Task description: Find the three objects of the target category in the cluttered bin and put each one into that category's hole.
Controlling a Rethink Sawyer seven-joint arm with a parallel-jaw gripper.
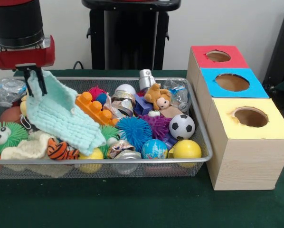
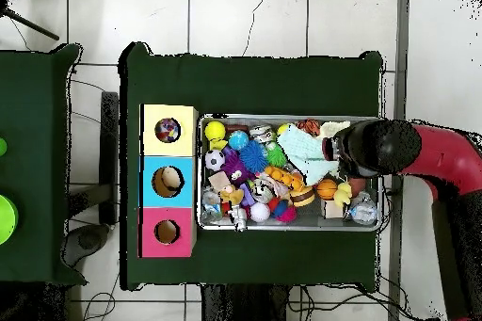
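The mint cloth [image 1: 61,116] hangs from the gripper [image 1: 36,80], whose dark fingers are pinched on its upper corner over the bin's end farthest from the boxes. Its lower part drapes across the toys, so it looks only partly lifted out of the clutter. I judge it is held by a corner so that it peels free without dragging neighbours along.

The wire bin [image 1: 206,142] sits on the green surface [image 1: 132,204], and just beside its other end stand three boxes in a row, one hole each: a red box [image 1: 206,59], a blue box [image 1: 250,90] and a yellow box [image 1: 270,130]. That spot keeps the carry short.

Among the clutter I count one soccer ball [image 1: 182,126], one globe ball [image 1: 154,148], two yellow balls [image 1: 186,149], one orange brick block [image 1: 95,109], one blue spiky ball [image 1: 134,131] and one tan plush animal [image 1: 158,97]. A cream cloth [image 1: 25,149] lies at the bin's front edge.
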